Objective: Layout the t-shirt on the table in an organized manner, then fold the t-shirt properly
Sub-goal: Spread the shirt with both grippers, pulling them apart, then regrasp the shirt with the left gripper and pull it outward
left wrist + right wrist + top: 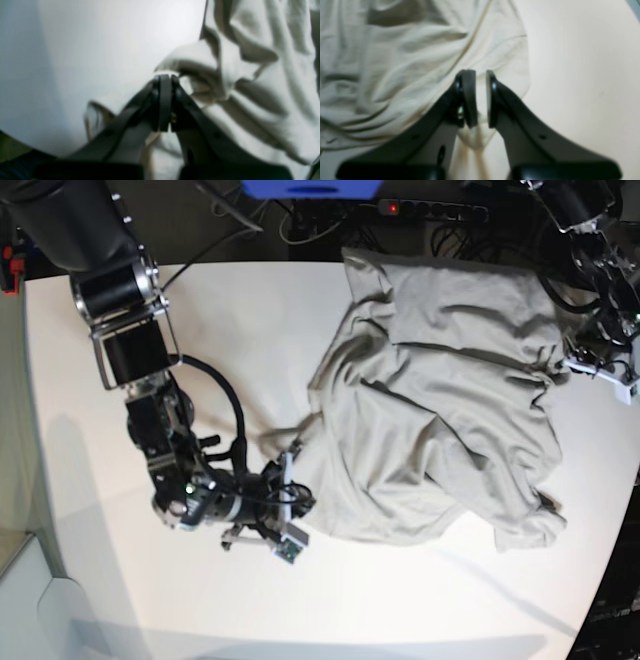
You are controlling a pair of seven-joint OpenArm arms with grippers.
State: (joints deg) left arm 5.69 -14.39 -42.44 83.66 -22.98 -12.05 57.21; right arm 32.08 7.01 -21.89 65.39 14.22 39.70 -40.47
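Observation:
The light grey-beige t-shirt [440, 400] lies crumpled on the right half of the white table [150, 600], bunched into thick folds. My right gripper [300, 500] is at its lower left edge. In the right wrist view this gripper [481, 96] is nearly shut, with cloth [395, 62] pinched between the pads and hanging below them. My left gripper [562, 363] is at the shirt's right edge, where the folds converge. In the left wrist view it [165, 77] is shut tight on a fold of the t-shirt [250, 75], well above the table [100, 50].
A power strip [420, 210] and cables lie beyond the table's far edge, next to a blue object [310, 188]. The table's right edge [625, 470] runs close to the shirt. Bare tabletop [582, 75] spreads to the left and front of the shirt.

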